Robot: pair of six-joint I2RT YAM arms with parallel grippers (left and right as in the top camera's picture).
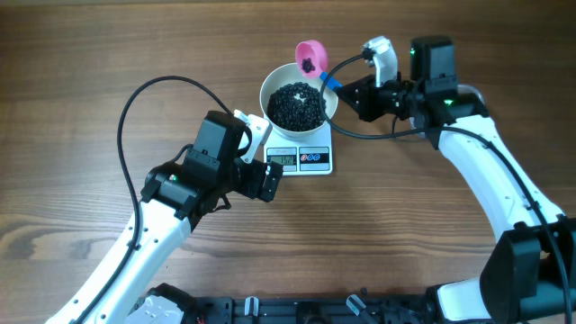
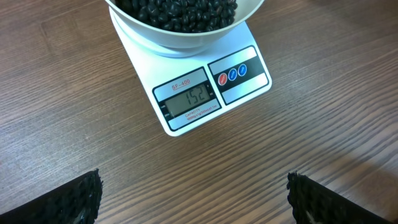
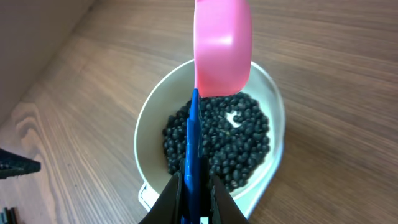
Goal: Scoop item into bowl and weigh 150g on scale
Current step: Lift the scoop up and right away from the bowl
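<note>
Right hand (image 3: 193,186): fingers pressed together, pinching the blue handle (image 3: 191,143) of a pink scoop (image 3: 222,43). The handle runs from the fingers out over the white bowl (image 3: 149,124). The scoop's cup sits raised at the bowl's far rim, toward the far edge of the desk (image 1: 90,54). The overhead view shows a dark spot inside the cup; what it is cannot be told.

Left hand (image 2: 196,199): fingers spread wide, holding nothing. It hangs over bare desk on the near side of the scale (image 2: 186,102), apart from it.

Item: the black beans (image 3: 236,143) lie as a loose heap inside the bowl, covering most of its bottom, with a small white patch showing among them.

The bowl stands on the scale and overhangs the platform. The scale lies about midway between the desk's left and right edges, toward the far edge. Its display and buttons face the near edge. The display (image 2: 188,101) reads 152.
</note>
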